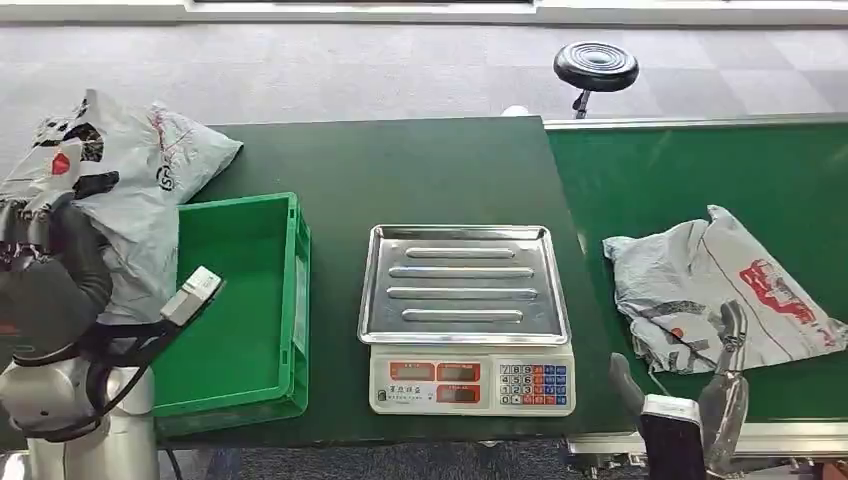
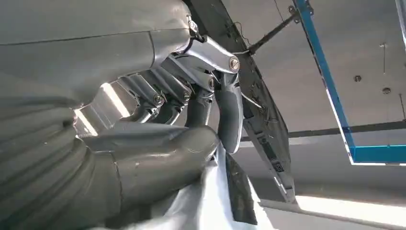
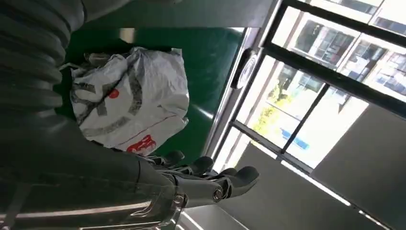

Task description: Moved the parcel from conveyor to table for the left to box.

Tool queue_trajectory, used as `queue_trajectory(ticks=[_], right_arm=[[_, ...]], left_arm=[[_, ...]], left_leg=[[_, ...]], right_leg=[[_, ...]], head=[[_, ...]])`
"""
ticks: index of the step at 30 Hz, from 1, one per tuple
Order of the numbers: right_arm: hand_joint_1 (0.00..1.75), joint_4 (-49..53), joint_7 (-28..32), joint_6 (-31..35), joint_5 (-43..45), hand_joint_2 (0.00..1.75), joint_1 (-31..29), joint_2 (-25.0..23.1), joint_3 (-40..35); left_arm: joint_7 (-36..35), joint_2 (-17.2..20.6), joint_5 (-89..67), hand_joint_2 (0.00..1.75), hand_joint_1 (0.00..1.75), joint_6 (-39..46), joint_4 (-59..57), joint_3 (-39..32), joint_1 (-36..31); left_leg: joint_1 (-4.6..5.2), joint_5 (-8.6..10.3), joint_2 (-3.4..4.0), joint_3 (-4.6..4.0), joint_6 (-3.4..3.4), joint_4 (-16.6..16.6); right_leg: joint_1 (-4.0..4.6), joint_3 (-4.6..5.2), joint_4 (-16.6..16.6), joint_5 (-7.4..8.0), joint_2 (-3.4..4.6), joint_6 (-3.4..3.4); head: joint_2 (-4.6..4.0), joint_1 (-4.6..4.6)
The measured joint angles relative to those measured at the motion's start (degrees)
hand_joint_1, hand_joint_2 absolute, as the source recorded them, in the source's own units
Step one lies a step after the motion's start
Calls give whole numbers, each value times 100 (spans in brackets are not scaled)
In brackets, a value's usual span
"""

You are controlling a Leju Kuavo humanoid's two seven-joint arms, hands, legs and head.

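Grey parcel (image 1: 722, 290): lies crumpled on the green conveyor (image 1: 690, 170), right of frame. Right hand (image 1: 725, 375): lower right, fingers spread, holding nothing, just beside the parcel's near edge. Left hand (image 2: 210, 124): fingers pinching a second grey bag (image 1: 130, 190), upper left, beside the green box (image 1: 250, 300). Scale (image 1: 468, 320): centre of the table (image 1: 400, 170).

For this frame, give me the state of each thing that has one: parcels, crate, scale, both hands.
Parcel on conveyor: lying crumpled, not held.
Parcel in left hand: gripped, raised beside the crate.
Green crate: empty.
Scale: tray empty, display lit.
Left hand: grips its parcel.
Right hand: open, near the conveyor parcel.
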State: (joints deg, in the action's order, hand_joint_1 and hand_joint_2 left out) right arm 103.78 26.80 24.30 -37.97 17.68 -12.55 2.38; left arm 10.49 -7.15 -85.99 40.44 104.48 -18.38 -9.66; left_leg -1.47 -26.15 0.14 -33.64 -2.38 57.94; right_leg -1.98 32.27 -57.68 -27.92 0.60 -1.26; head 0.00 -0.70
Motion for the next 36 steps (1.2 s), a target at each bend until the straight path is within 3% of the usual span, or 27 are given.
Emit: queue_trajectory(ticks=[8,16,28,30,36], right_arm=[[0,4,90,-79,9,175,10,-48,55],[0,2,81,-136,107,175,-5,-48,68],[0,2,81,-166,114,175,-8,-48,68],[0,2,70,-173,118,175,-30,-48,68],[0,0,-18,-170,114,175,-147,-39,68]], left_arm=[[219,-17,-2,175,175,0,-41,-2,199],[-555,192,-2,175,175,-2,-669,64,419],[-678,384,-4,175,175,-2,-1051,166,474],[-941,497,-4,175,175,-2,-1154,234,473],[-3321,1452,-4,175,175,-4,-1970,1212,183]], left_leg=[[1,-1,0,-1,0,0],[0,-1,1,0,0,0],[1,-1,1,-1,0,0],[0,0,2,1,0,0],[-5,7,-1,5,-9,-1]], right_leg=[[-1,1,0,0,0,0],[0,3,0,-1,1,0],[-1,2,0,0,1,0],[0,3,0,0,1,0],[4,8,-1,1,-6,3]], head=[[0,0],[0,0],[0,0],[0,0],[0,0]])
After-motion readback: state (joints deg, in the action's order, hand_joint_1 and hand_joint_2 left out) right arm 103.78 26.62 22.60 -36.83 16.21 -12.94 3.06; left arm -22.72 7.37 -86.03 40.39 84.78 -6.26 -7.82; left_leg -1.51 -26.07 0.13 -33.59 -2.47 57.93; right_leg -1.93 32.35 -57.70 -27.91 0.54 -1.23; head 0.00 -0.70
